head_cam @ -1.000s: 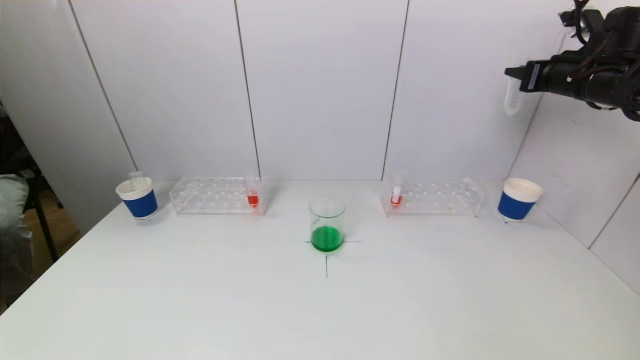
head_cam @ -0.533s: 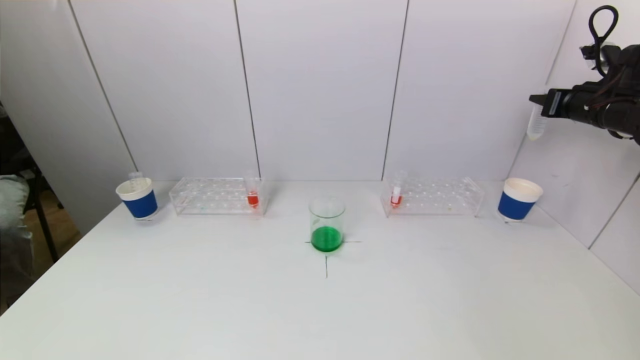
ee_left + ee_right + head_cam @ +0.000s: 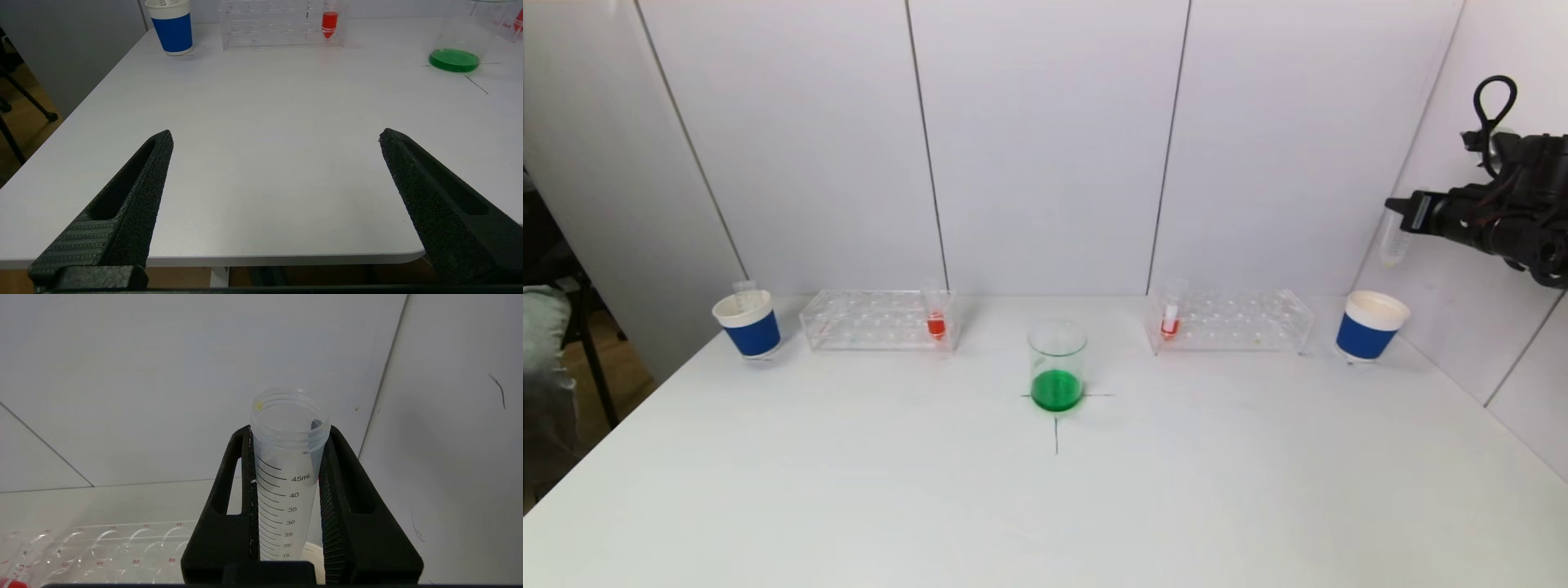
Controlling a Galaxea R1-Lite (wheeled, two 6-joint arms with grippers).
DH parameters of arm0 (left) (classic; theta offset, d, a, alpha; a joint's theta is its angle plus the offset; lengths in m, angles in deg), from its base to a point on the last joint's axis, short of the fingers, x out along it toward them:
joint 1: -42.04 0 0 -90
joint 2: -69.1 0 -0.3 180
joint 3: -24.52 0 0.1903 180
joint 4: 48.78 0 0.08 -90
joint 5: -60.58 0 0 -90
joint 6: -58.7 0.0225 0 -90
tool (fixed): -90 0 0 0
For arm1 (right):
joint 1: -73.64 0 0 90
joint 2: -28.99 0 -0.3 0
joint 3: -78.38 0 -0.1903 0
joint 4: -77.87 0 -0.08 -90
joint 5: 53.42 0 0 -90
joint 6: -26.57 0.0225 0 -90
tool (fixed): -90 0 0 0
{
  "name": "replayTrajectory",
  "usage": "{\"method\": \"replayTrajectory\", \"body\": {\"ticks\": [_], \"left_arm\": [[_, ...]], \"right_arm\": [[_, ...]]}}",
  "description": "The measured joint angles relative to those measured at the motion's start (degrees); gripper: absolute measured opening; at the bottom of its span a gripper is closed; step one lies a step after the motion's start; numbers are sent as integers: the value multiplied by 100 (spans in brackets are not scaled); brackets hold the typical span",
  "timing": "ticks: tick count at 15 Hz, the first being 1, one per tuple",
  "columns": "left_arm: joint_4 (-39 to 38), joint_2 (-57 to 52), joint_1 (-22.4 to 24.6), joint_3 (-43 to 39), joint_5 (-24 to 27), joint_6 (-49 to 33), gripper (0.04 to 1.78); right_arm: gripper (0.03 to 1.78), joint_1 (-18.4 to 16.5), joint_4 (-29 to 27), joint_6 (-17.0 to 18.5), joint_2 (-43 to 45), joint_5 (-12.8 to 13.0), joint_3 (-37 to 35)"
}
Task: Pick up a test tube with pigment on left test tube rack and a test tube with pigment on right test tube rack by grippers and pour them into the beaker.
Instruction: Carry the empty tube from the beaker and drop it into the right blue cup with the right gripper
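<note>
The beaker with green liquid stands at the table's centre. The left test tube rack holds a tube of red pigment, and the right rack holds another. My right gripper hangs high at the far right, above the right blue cup. In the right wrist view this gripper is shut on an empty, upright graduated test tube. The left gripper is out of the head view. It stands wide open over the table's near left edge with nothing between its fingers.
A second blue cup with an empty tube in it stands left of the left rack. White wall panels close off the back and right side. The table's front half is bare, with a black cross mark under the beaker.
My right arm has swung to the right and lowered, carrying the empty tube to a spot over the right blue cup. The left arm has not moved.
</note>
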Motion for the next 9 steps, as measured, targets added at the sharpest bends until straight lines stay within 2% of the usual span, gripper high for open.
{"method": "replayTrajectory", "body": {"ticks": [3,9], "left_arm": [[-2,0,-2,0,-5,2,176],[-5,0,0,0,-5,0,176]], "right_arm": [[48,-121,258,5,-190,0,-137],[48,-200,1209,-16,-471,-33,-768]]}}
